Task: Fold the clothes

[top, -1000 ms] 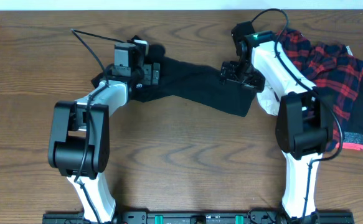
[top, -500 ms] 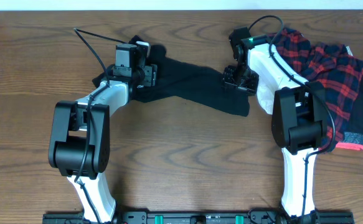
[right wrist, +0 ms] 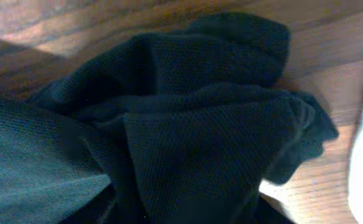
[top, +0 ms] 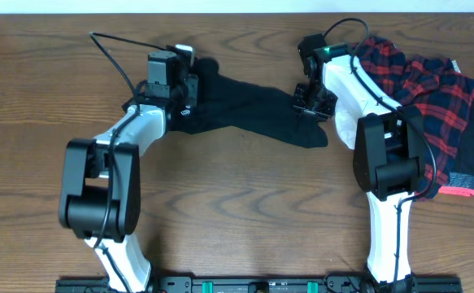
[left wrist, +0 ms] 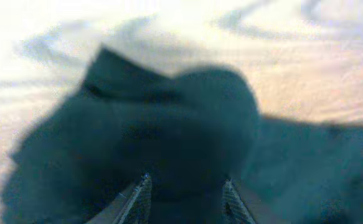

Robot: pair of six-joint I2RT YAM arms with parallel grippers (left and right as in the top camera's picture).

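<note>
Your black shirt (top: 253, 114) lies stretched in a crumpled band across the far half of the table (top: 237, 203), running from the left arm's end to the right arm's end and sagging toward you near its right end. The left gripper (top: 189, 89) is raised a little above the table at the shirt's left end. Its wrist camera, badly blurred, shows the two fingers (left wrist: 139, 198) standing somewhat apart with a dark mound of cloth bulging between them, but you cannot tell from this whether they are actually pinching it. The right gripper (top: 314, 104) sits on the shirt's right end. From its wrist you see only bunched black mesh fabric filling the view, with wood showing at the edges, so its claw cannot be read as spread or pressed together. The red-and-navy plaid garment (top: 423, 89) lies heaped at the far right of the table, behind the right arm — apart from the black shirt.
</note>
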